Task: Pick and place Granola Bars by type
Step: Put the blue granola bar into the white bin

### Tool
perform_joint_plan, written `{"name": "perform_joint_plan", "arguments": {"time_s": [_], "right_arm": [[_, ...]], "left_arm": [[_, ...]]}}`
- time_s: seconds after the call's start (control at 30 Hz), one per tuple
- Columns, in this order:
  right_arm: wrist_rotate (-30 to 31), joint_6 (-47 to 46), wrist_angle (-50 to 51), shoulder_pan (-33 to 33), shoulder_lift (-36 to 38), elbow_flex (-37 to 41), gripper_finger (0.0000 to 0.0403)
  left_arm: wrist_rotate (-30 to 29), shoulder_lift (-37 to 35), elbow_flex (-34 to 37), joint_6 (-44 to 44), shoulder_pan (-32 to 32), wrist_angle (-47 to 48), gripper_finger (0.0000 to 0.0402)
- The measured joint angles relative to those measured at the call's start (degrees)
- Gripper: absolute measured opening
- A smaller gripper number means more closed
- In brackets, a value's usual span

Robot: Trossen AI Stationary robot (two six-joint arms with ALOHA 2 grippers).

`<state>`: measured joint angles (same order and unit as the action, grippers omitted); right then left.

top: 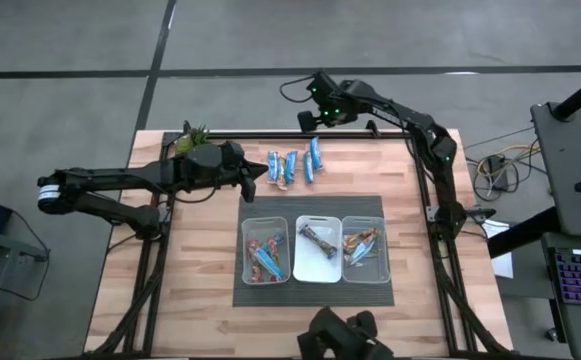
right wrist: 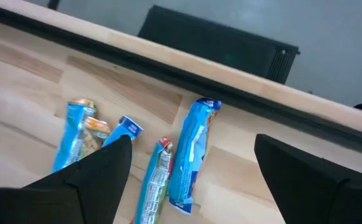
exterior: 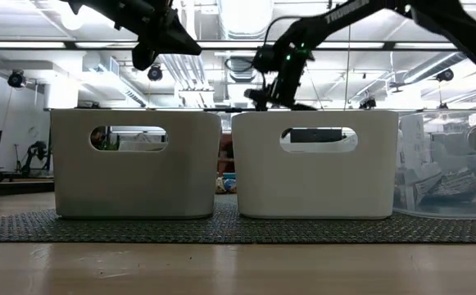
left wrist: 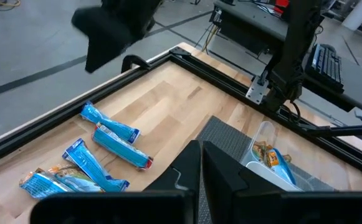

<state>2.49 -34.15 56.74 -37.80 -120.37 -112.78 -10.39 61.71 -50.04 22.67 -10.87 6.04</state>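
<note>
Several blue-wrapped Granola Bars (top: 292, 165) lie flat side by side on the wooden table near its far edge; they also show in the left wrist view (left wrist: 115, 134) and the right wrist view (right wrist: 190, 155). More bars lie in three bins: left (top: 265, 250), middle (top: 317, 250), right (top: 364, 250). My right gripper (top: 315, 118) hangs open above the far edge, just beyond the loose bars, its fingers (right wrist: 100, 180) spread wide over them without touching. My left gripper (top: 262, 172) is shut and empty in the air, just left of the loose bars.
The bins stand on a dark mat (top: 310, 295) at the table's middle. A black frame rail (top: 370, 134) runs along the far edge and down both sides. A small green plant (top: 192, 135) stands at the far left corner. Bare wood lies left and right of the mat.
</note>
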Motion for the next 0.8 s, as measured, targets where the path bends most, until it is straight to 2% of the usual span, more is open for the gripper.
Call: {"name": "perform_joint_plan", "arguments": {"time_s": [0.4, 0.57, 0.8], "right_arm": [[-1.13, -2.77, -2.64, -0.92, -6.24, -0.50, 0.0326], [-4.30, -4.91, -3.79, -1.42, -8.53, -0.48, 0.0325], [-5.14, -4.95, -3.95, -1.49, -11.75, -0.45, 0.0325]], "left_arm": [[0.00, 0.00, 0.00, 1.35, 0.00, 0.00, 0.0000], [0.00, 0.00, 0.04, 1.40, 0.00, 0.02, 0.0000], [0.00, 0.00, 0.07, 1.63, 0.00, 0.02, 0.0000]]}}
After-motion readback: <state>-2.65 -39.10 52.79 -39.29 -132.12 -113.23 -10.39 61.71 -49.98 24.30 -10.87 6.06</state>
